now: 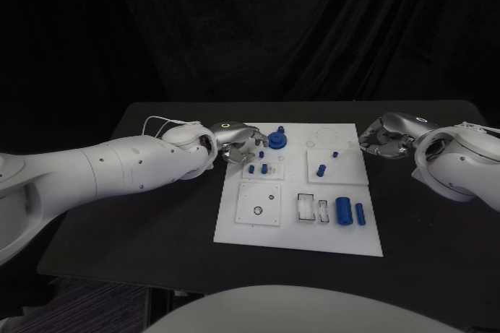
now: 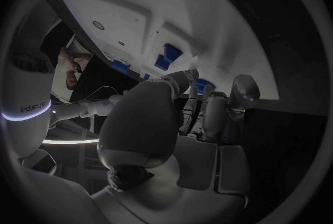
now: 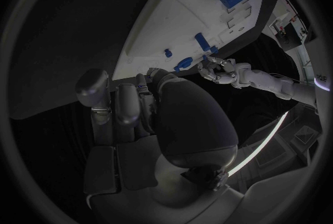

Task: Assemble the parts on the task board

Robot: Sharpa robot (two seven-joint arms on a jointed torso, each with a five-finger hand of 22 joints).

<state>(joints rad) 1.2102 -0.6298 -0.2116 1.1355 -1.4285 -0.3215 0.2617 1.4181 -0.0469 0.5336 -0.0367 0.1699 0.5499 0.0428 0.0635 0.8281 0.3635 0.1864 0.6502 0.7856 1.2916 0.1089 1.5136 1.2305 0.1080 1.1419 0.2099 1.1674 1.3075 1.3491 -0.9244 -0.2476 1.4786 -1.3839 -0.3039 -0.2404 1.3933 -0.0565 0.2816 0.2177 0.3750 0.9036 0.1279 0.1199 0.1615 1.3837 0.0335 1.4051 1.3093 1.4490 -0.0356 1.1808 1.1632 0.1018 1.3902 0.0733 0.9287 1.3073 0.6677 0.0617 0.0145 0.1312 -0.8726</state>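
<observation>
Head view: your board (image 1: 297,235) lies mid-table, with blue parts (image 1: 344,211) spread across it. The left hand (image 1: 235,141) sits at its ten o'clock edge by a round part (image 1: 277,139), and the right hand (image 1: 384,139) at two o'clock. Wrist views: both hands have their fingers curled in and hold nothing.

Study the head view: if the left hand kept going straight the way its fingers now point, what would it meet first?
Most likely the round blue part standing at the task board's far edge: the left hand points across the board towards it, with nothing between. How high the hand sits is unclear.
</observation>
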